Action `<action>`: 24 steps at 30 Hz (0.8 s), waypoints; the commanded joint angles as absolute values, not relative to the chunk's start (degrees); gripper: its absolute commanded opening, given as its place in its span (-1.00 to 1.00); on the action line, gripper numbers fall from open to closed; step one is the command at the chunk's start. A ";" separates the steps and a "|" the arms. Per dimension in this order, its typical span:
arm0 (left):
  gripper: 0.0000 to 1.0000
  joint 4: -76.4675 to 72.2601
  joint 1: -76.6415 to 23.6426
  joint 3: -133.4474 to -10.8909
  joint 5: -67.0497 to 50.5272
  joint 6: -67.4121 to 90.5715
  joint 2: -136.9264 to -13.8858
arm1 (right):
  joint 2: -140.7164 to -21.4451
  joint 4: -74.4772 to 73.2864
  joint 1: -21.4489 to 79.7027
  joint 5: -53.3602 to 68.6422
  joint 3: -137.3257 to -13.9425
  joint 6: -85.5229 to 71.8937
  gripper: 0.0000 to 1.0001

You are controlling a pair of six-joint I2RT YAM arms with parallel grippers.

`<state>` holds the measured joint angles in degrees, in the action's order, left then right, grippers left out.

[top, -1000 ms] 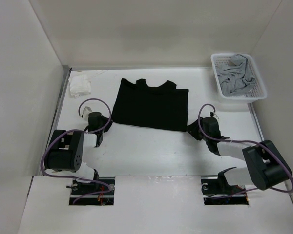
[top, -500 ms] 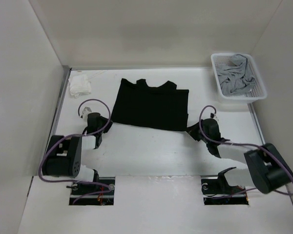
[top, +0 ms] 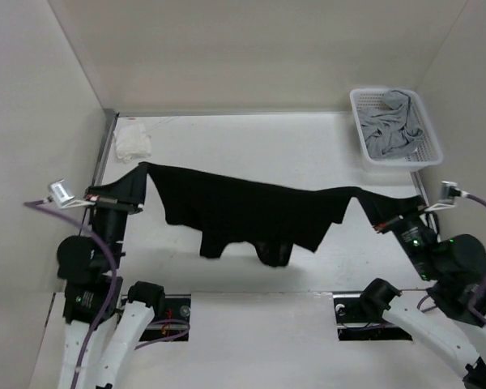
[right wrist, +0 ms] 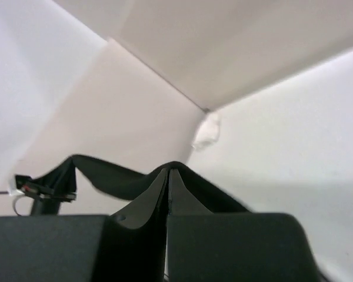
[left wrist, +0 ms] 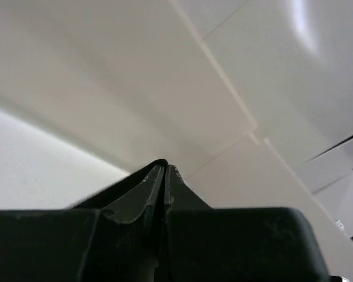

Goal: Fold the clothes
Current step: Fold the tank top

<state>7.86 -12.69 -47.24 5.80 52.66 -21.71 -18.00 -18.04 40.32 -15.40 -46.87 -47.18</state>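
Both arms had risen from the table [top: 251, 142] since a second earlier, lifting the black shirt [top: 243, 215] off the surface where it had lain flat. It hung stretched between them above the table, sagging in the middle, with its lower part drooping toward the near edge. The left gripper [top: 140, 177] was clamped on the shirt's left end and the right gripper [top: 371, 203] on its right end. Each wrist view showed the jaws pressed together with dark fabric pinched at the tips. A white cloth [top: 132, 142] lay in the far left corner. A grey garment [top: 393, 121] sat in a white basket [top: 434, 138] at the far right.
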 commanded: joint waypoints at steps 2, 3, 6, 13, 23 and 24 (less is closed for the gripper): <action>-1.00 20.39 -13.49 -51.59 7.56 50.71 -20.30 | -20.21 -30.59 47.05 -24.16 -55.27 -41.93 -1.00; -1.00 20.74 -13.49 -51.85 7.73 50.63 -20.39 | -21.35 -30.24 48.19 -24.60 -55.81 -41.58 -1.00; -1.00 20.31 -13.31 -49.67 7.82 50.45 -21.79 | -25.74 -27.44 49.26 -25.75 -54.33 -40.43 -1.00; -1.00 8.38 -9.98 -35.97 7.56 50.01 -37.23 | -46.98 -4.18 30.49 -5.93 -41.50 -43.23 -1.00; -1.00 -20.38 -3.30 -44.61 6.42 54.05 -87.15 | -95.77 15.82 12.89 9.48 -59.38 -47.90 -1.00; -1.00 -20.22 -2.51 -48.04 5.98 54.31 -90.32 | -98.41 15.47 12.09 9.93 -62.11 -48.16 -1.00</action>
